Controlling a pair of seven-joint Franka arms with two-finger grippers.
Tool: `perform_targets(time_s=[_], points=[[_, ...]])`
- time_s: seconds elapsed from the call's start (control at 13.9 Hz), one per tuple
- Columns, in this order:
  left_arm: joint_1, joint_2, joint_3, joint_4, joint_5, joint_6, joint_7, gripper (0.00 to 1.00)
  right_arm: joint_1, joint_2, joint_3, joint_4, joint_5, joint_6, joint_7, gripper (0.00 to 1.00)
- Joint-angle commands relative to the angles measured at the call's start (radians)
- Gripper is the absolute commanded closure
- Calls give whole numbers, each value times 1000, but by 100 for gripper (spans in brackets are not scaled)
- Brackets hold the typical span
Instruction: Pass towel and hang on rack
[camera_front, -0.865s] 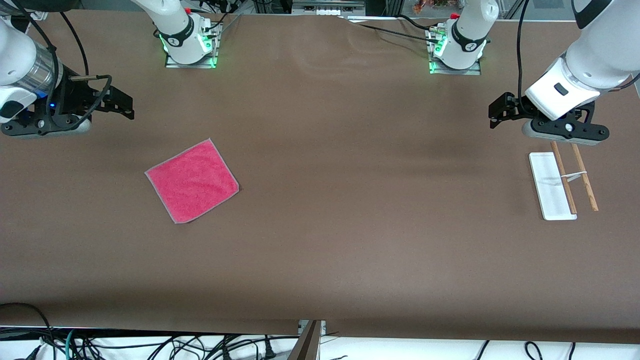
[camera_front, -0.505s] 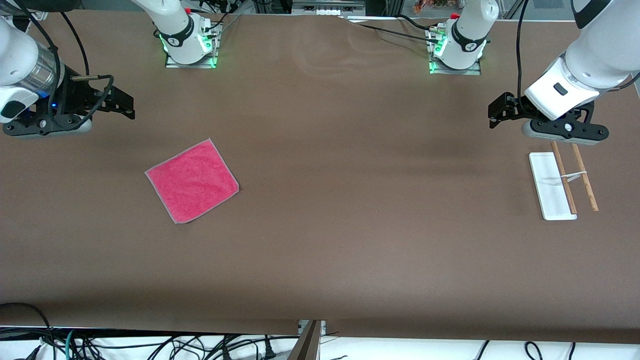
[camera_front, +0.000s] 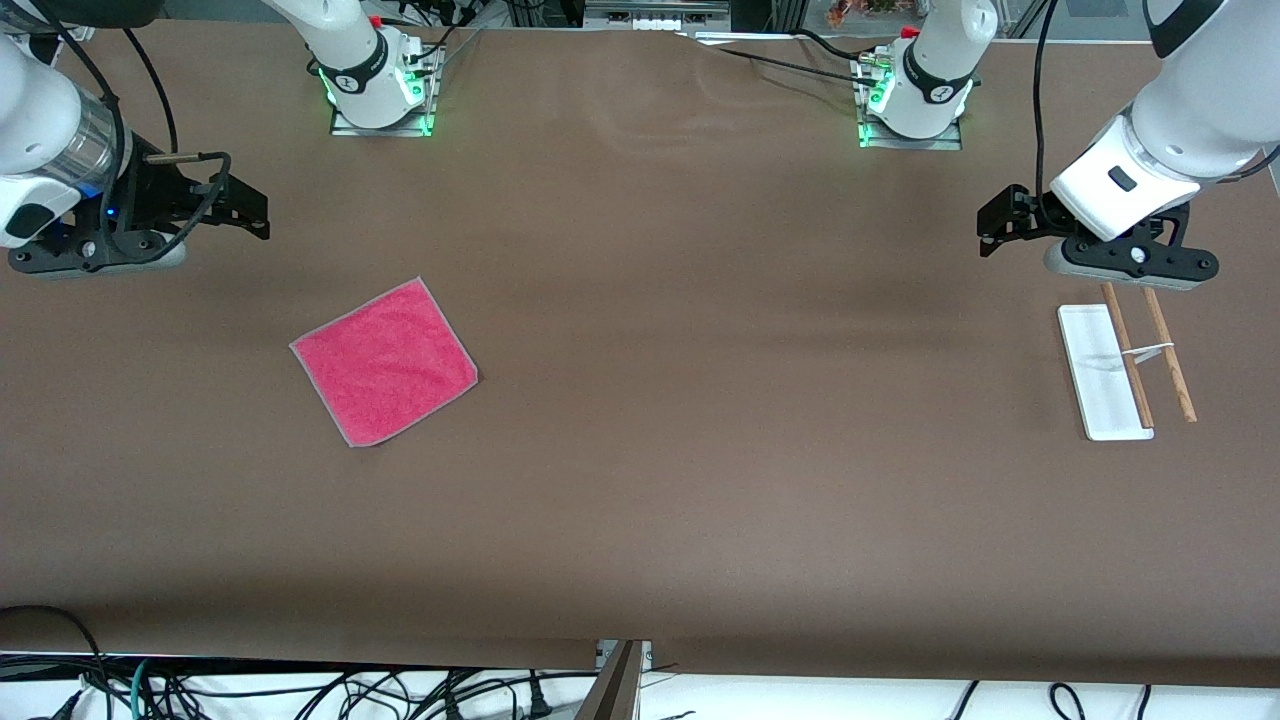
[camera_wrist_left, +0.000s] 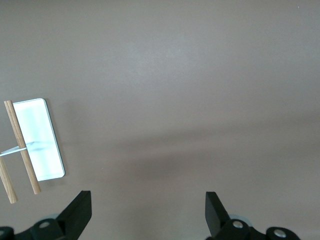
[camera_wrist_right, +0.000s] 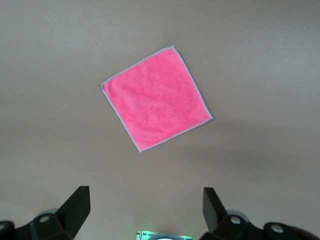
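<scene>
The towel (camera_front: 383, 362) lies flat on the brown table, pink-red face up with grey edging, toward the right arm's end; it also shows in the right wrist view (camera_wrist_right: 156, 98). My right gripper (camera_front: 262, 215) is open and empty over bare table, apart from the towel. The rack (camera_front: 1128, 345) stands toward the left arm's end: two thin wooden rods over a white base plate (camera_front: 1095, 370). It also shows in the left wrist view (camera_wrist_left: 20, 145). My left gripper (camera_front: 985, 232) is open and empty over bare table, close to the rack's end. Both grippers show open in their wrist views (camera_wrist_left: 148, 200) (camera_wrist_right: 145, 197).
The two arm bases with green lights (camera_front: 380, 95) (camera_front: 910, 100) stand along the table's edge farthest from the front camera. Cables (camera_front: 300, 690) hang below the table's near edge. Bare brown table (camera_front: 720, 400) lies between towel and rack.
The right arm's wrist has shifted very slightly. The towel, the rack and the left arm have not moved.
</scene>
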Motion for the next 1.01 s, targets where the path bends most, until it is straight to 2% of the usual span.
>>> perform_targets(time_s=[0.0, 0.14, 0.29, 0.43, 0.58, 0.79, 0.94], points=[[7, 2, -1, 19, -2, -21, -2, 0, -12, 21, 9, -11, -17, 12, -20, 0], [7, 2, 0, 19, -2, -21, -1, 0, -22, 52, -1, -22, -17, 45, -99, 0], [7, 2, 0, 19, -2, -21, -1, 0, -28, 93, -53, -51, -14, 116, -216, 0], [7, 2, 2, 19, -2, -21, -2, 0, -28, 121, -108, -126, -8, 227, -305, 0], [7, 2, 3, 19, -2, -21, -1, 0, -29, 122, -165, -255, 15, 360, -382, 0], [7, 2, 3, 19, -2, -21, -1, 0, -46, 150, -234, -384, 124, 497, -492, 0], [7, 3, 5, 19, -2, -21, -1, 0, -100, 213, -236, -407, 221, 542, -601, 0]])
